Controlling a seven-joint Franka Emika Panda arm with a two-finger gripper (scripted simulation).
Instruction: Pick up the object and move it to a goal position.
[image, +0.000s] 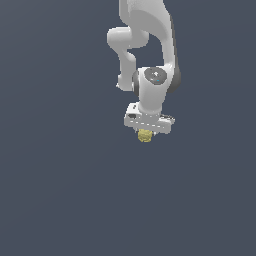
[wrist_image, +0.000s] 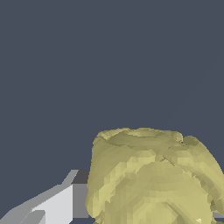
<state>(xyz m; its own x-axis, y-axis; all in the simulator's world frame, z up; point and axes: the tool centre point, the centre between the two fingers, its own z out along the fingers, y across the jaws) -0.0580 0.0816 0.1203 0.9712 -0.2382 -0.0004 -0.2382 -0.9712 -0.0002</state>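
The object is a small pale yellow lumpy block that pokes out just below the white gripper in the exterior view. The arm hangs down from above with the hand pointing downward. In the wrist view the object fills much of the picture, bumpy and close to the camera, with one grey-white finger pressed against its side. The other finger is hidden behind the object. The gripper is shut on the object. No goal marker shows in either view.
A plain dark grey-blue surface surrounds the arm in both views. Nothing else stands on it within the pictures.
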